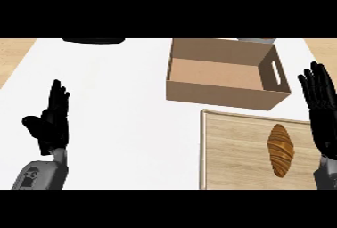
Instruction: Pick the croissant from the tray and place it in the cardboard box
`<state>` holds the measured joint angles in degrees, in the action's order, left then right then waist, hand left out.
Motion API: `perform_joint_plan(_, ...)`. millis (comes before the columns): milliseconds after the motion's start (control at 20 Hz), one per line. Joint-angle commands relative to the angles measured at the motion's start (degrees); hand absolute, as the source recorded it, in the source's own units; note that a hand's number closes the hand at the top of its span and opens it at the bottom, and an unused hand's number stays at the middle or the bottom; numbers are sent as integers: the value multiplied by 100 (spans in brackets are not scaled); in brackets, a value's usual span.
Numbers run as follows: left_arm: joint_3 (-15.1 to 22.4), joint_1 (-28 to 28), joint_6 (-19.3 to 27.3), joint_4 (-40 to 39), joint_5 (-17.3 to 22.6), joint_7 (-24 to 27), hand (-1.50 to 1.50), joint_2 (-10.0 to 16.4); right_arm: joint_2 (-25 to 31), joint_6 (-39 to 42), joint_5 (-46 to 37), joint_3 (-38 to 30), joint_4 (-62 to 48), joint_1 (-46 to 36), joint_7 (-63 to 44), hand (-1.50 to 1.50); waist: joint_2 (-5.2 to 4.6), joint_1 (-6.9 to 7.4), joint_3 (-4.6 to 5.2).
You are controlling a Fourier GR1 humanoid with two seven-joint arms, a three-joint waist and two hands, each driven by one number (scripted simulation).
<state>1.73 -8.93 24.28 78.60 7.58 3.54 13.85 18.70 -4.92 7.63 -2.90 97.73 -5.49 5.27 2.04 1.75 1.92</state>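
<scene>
croissant (281, 150) is on the tray (227, 156), in its right half. It lies lengthwise, one tip toward the tray's far rim and the other toward the near rim. Nothing touches it.

The tray is light wood with a thin raised rim; its near edge is cut off by the view.

cardboard box (223, 95) sits just past the tray's far rim, top open, turned a little relative to the tray. Its near wall comes very close to the rim; can't tell if they touch. There is a slot handle in the wall on the tray's right side. Inside, only the brown floor shows.

right hand (322, 107) is at the tray's right edge, fingers straight and narrow-spread, pointing past the tray's far-right corner alongside the box. It holds nothing. Its lower part overlaps the tray's right rim in the head view. A strip of tray wood shows between it and the croissant.

left hand (51, 120) is well left of the tray over the white counter (125, 116), resting with fingers straight up and thumb out to the side, holding nothing.

dark object (93, 40) lies far beyond the tray's far-left corner, cut by the view's top; can't tell what it is. grey object (256, 40) is beyond the tray's far rim, mostly hidden behind the box.
</scene>
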Motion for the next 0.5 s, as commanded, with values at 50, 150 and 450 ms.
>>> perform_joint_plan(50,242,-2,-600,332,-129,160,0,406,702,116,235,-726,601,-65,-427,-150,-150,-277,-185)
perform_joint_plan(150,511,-80,-1145,440,-294,244,0,831,1067,159,414,-1223,870,21,-487,-150,-89,-491,-185)
perform_joint_plan(450,980,8,-2153,880,-330,422,0,1319,2326,824,58,-2278,535,1195,-463,-150,-138,-470,-195)
